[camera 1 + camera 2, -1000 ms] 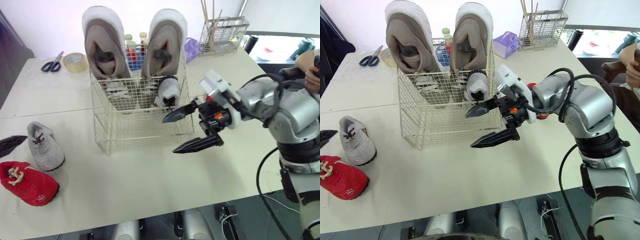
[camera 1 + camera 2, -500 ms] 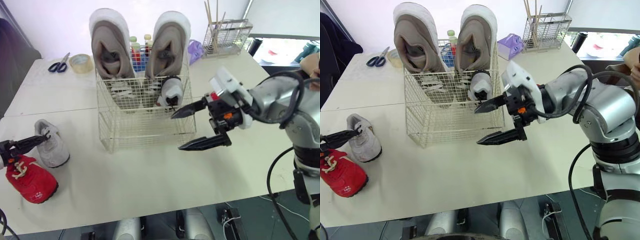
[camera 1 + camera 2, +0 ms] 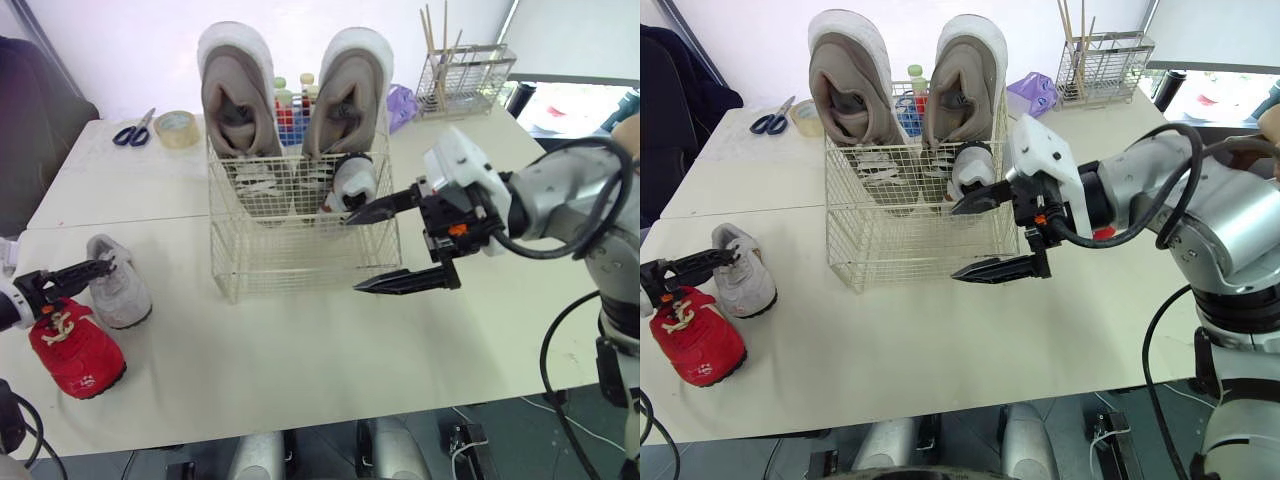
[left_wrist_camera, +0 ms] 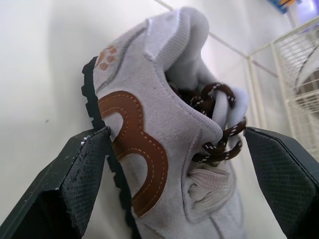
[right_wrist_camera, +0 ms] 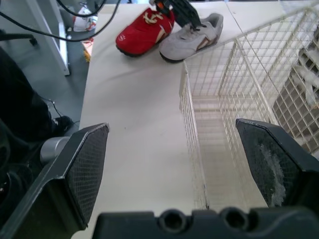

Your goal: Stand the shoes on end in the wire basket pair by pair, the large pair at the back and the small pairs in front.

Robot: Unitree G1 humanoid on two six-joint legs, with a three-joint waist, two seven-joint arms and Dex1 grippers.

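Two large beige shoes point(image 3: 238, 95) point(image 3: 350, 95) stand on end at the back of the wire basket point(image 3: 232, 285). One small grey-white shoe point(image 3: 352, 182) stands in its front right corner. Its mate, a small grey shoe with a brown stripe point(image 4: 164, 149), lies on the table to the basket's left, beside a red shoe point(image 3: 78, 347). My left gripper point(image 4: 174, 132) is open, its fingers point(image 4: 75, 184) on either side of the grey shoe's heel end. My right gripper point(image 3: 355, 254) hangs open just before the basket's right front corner, holding nothing.
Scissors point(image 3: 133, 130) and a tape roll point(image 3: 177, 128) lie at the back left. Bottles point(image 3: 290, 100) stand behind the basket, with a purple bag point(image 3: 400, 100) and a wire rack of sticks point(image 3: 468, 75) at the back right. Bare tabletop point(image 3: 270, 350) stretches in front.
My left gripper has come in from the left edge and now straddles the grey shoe. The right gripper stays open by the basket. The camera has shifted.
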